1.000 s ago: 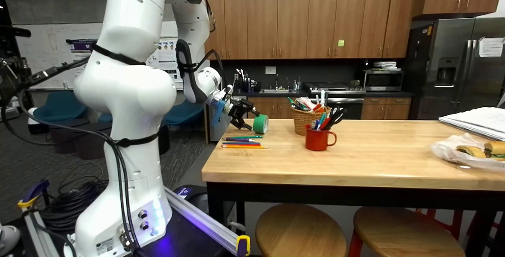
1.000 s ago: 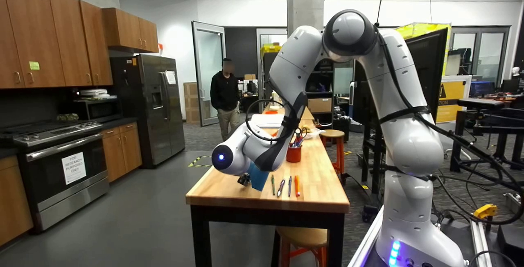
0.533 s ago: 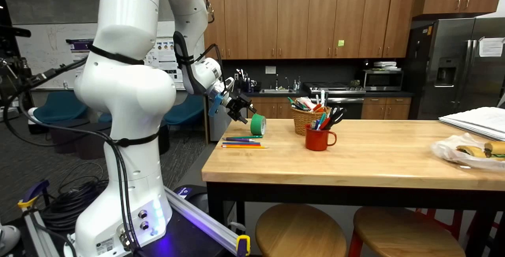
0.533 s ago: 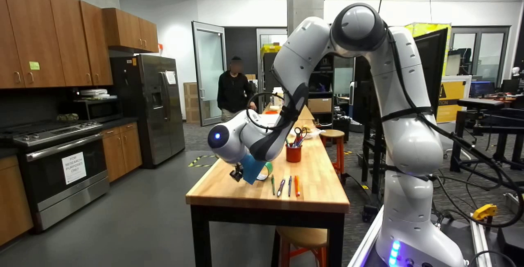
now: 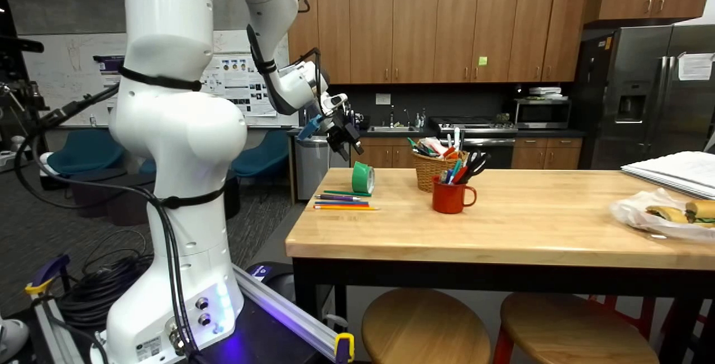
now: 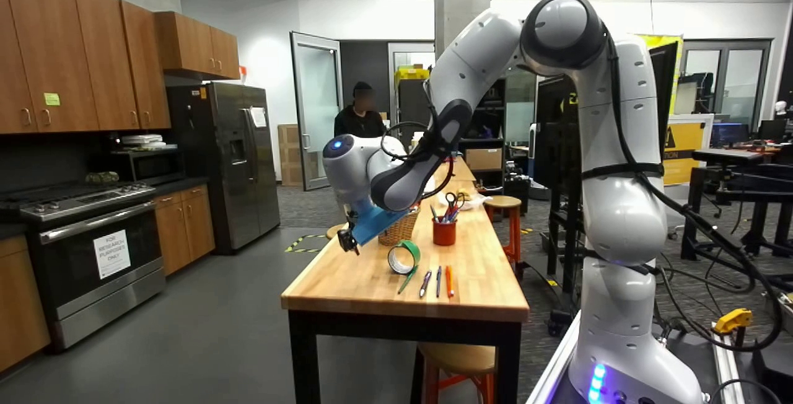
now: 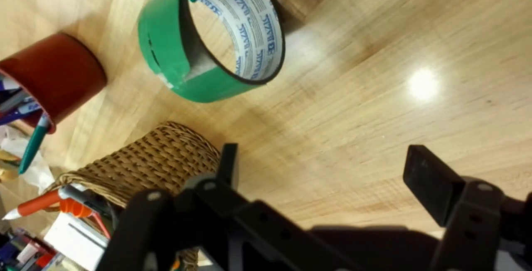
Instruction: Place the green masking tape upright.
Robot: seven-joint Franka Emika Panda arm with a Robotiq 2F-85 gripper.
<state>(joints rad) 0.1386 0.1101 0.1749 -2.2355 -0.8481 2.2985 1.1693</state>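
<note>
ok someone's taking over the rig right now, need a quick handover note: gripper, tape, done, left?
Gripper: open, holding nothing, raised clear of the tape.
Green tape: standing on its rim on the table, hole facing sideways, near the green pen; can't tell whether the two touch.
Done: the roll is upright and unheld, which looks like the goal.
Left: probably just backing off and checking that it doesn't roll or tip. I'd avoid nudging the pen.

This is a lab kitchen: cabinets [image 5: 435, 29], refrigerator [image 5: 642, 96], and an oven [image 6: 77, 286] whose sign [image 6: 112, 254] reads "For research purposes only."
</note>
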